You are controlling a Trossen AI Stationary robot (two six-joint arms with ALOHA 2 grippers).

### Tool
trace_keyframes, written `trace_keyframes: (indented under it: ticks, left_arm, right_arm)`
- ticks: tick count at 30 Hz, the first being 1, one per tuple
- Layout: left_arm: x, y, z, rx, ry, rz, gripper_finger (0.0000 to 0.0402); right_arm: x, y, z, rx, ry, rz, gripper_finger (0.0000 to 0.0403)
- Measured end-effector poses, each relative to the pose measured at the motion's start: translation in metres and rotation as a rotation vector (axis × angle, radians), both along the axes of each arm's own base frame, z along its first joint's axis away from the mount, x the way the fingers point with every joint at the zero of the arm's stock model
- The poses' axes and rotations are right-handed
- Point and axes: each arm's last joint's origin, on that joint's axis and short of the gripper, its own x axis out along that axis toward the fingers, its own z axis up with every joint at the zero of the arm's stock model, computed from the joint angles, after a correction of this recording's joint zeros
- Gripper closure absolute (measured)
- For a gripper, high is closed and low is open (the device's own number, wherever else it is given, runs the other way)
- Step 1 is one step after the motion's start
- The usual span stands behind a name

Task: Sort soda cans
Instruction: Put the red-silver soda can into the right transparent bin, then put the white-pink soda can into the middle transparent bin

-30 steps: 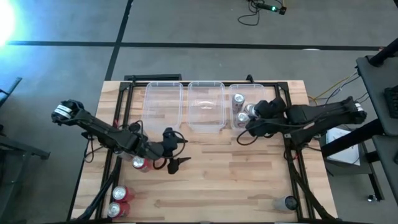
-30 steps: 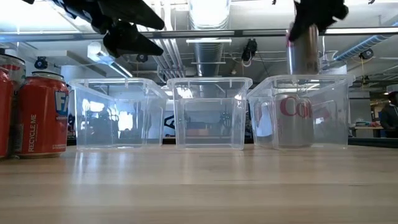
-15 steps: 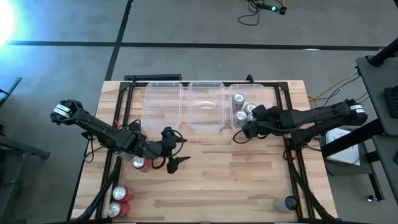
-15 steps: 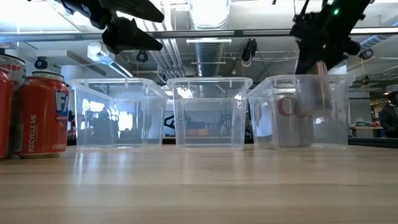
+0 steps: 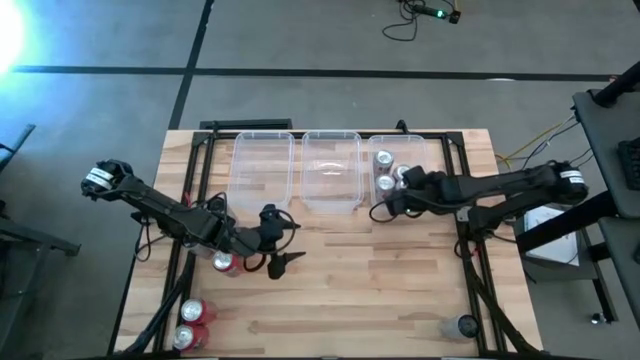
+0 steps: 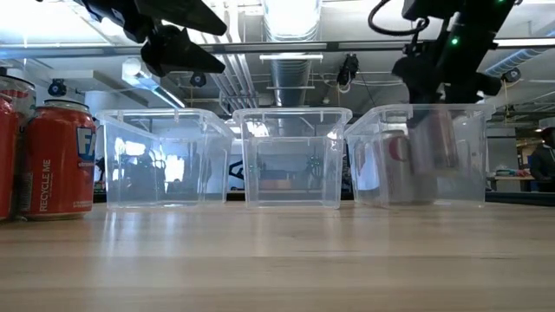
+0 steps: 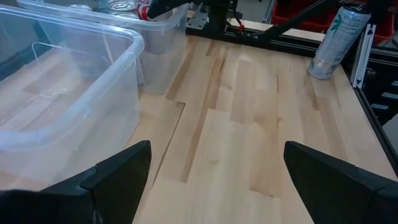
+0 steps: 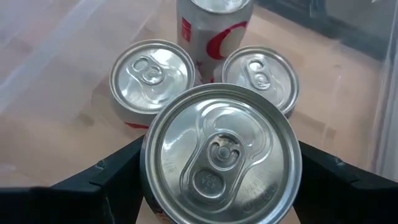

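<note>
Everything here is placed from the middle clear plastic bin.

Far to its left, near the table's front corner, stand two red metal soda cans. One more red soda can stands nearer, below the left gripper, which hangs over the wood with its two dark fingers wide apart and nothing in them.

Just right of the middle bin is the right clear plastic bin. The right gripper is squeezed tight on a silver-topped metal soda can over that bin. Three silver soda cans stand inside, close together.
</note>
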Motion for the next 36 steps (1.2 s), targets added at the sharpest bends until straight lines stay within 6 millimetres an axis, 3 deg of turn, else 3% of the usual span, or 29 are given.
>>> trace_keyframes:
  ticks: [13,27,36]
  left_arm:
    - [-0.002,-0.002,-0.002,0.008,0.019,-0.009,0.005]
    - [-0.005,-0.009,-0.003,0.014,0.033,-0.039,0.005]
    - [-0.021,-0.011,0.004,0.011,0.067,-0.067,0.005]
  right_arm:
    - [0.009,-0.011,-0.013,0.008,0.005,-0.09,0.0093]
    - [0.01,-0.012,-0.014,0.014,-0.016,-0.12,0.0062]
    - [0.01,-0.011,-0.009,0.018,-0.004,-0.085,0.0076]
